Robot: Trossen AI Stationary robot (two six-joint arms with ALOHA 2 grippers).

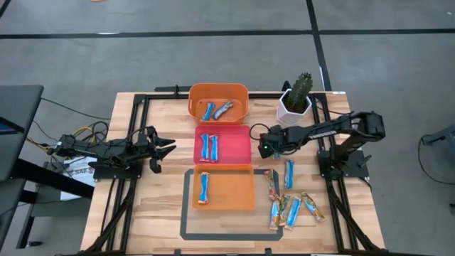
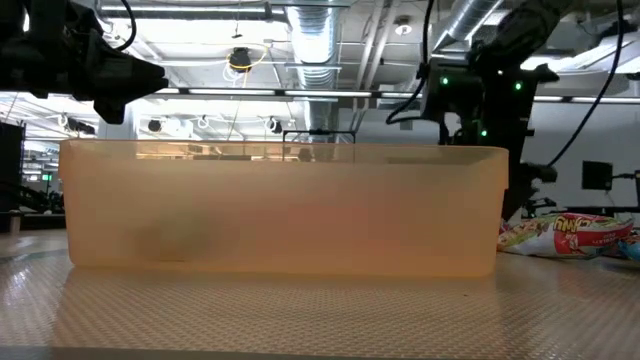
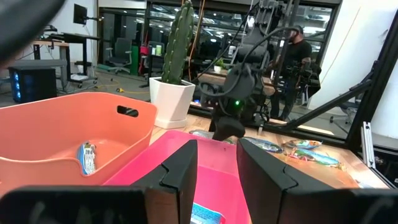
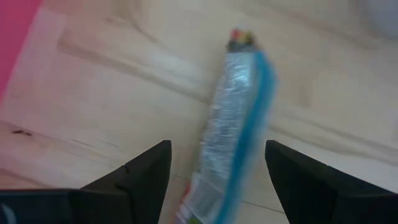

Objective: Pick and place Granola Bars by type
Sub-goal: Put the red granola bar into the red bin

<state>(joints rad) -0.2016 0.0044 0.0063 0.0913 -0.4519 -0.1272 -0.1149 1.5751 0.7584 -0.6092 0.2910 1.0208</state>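
Right gripper (image 1: 264,145) up beside the pink tray (image 1: 242,149), fingers spread wide over a blue-and-white bar (image 4: 233,130) lying on the wood — nothing held. Left gripper (image 1: 168,148) waiting at the tray's other side, fingers narrowly apart, empty.

slim foil-wrapped granola bars (image 1: 288,206), blue-and-white or multicoloured: seven loose on bare wood at right, two side by side in the pink-red tray (image 1: 240,151), two in the far orange tray (image 1: 242,94), one in the near orange tray (image 1: 231,192).

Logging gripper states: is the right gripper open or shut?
Open. The right gripper shows its fingers spread wide above a blue-and-white bar on the table, holding nothing.
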